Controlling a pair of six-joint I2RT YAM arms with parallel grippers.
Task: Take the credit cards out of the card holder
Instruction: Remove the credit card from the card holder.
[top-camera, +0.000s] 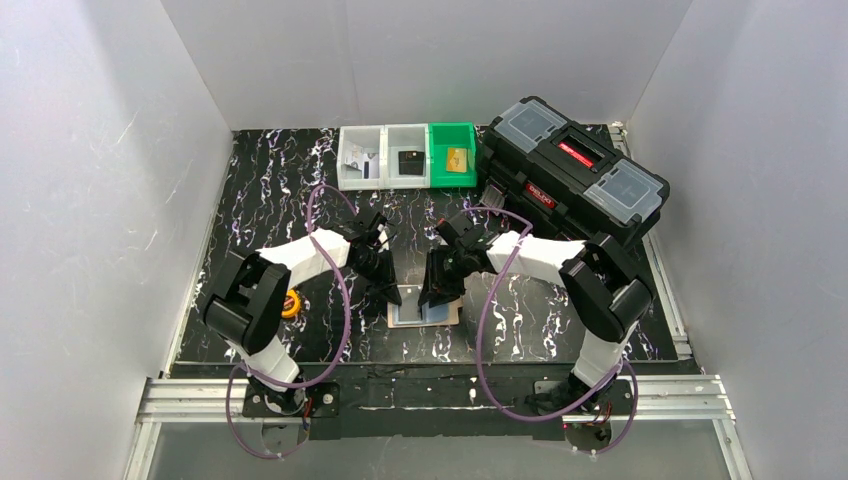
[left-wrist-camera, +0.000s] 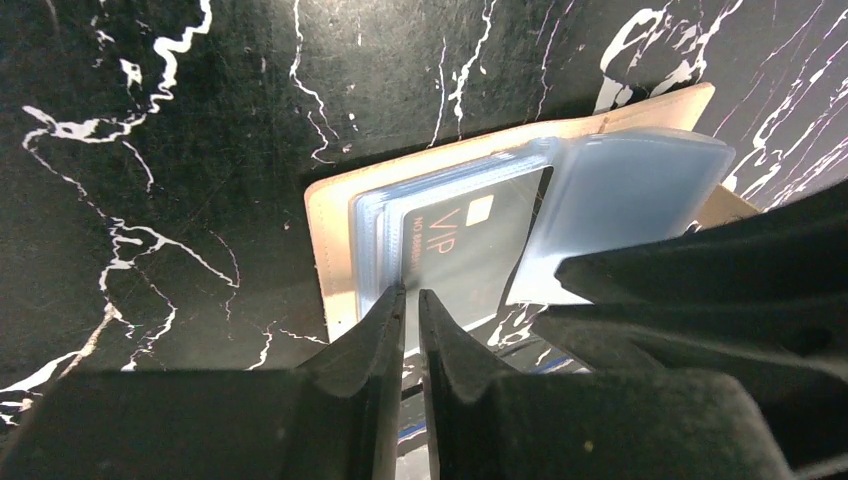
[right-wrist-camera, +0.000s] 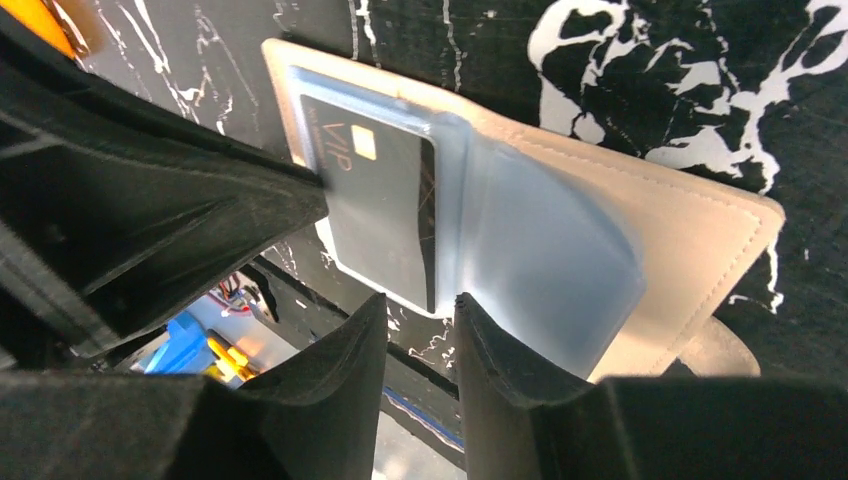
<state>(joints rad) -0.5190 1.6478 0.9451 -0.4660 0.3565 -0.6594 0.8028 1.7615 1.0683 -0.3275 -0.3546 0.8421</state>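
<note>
The cream card holder (top-camera: 425, 312) lies open on the black marbled table between both arms. Its clear plastic sleeves (left-wrist-camera: 630, 200) fan out, and one page is lifted toward the right. A dark credit card (left-wrist-camera: 470, 250) marked VIP sits in the front sleeve. My left gripper (left-wrist-camera: 411, 300) is closed at the middle of that card's left edge, with only a thin slit between the jaws. My right gripper (right-wrist-camera: 418, 310) stands open at the card's near right corner, one fingertip (right-wrist-camera: 475, 320) against the lifted sleeve page.
A large black toolbox (top-camera: 575, 175) stands at the back right. Two white bins (top-camera: 362, 157) and a green bin (top-camera: 452, 153) line the back edge; a tan card (top-camera: 458, 158) lies in the green one. A small orange object (top-camera: 291, 303) sits by the left arm.
</note>
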